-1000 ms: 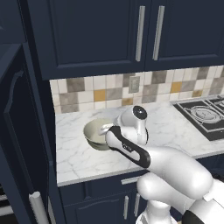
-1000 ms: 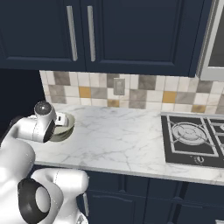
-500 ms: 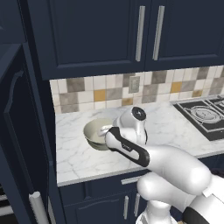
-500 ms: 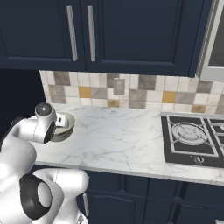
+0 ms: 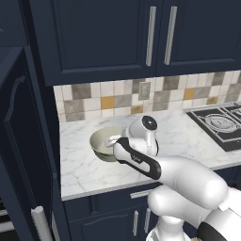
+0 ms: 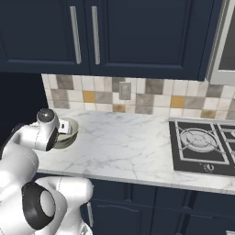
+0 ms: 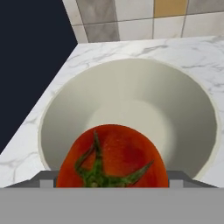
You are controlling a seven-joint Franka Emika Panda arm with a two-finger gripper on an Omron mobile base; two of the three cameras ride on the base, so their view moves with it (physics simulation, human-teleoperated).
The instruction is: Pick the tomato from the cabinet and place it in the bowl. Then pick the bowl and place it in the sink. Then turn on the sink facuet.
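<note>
One tomato [image 7: 113, 158] between the jaws, above the bowl [image 7: 131, 100]

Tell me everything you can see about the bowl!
The bowl is round and deep, pale grey-beige outside and creamy inside, with a thin rim and a smooth matte look like ceramic. It stands upright on the white marble counter, near its left end beside the dark cabinet side and in front of the tiled wall. In the hand view a red tomato with a green stem hangs over its near rim, close to the camera. The robot's arm covers part of it in both base views.
</note>
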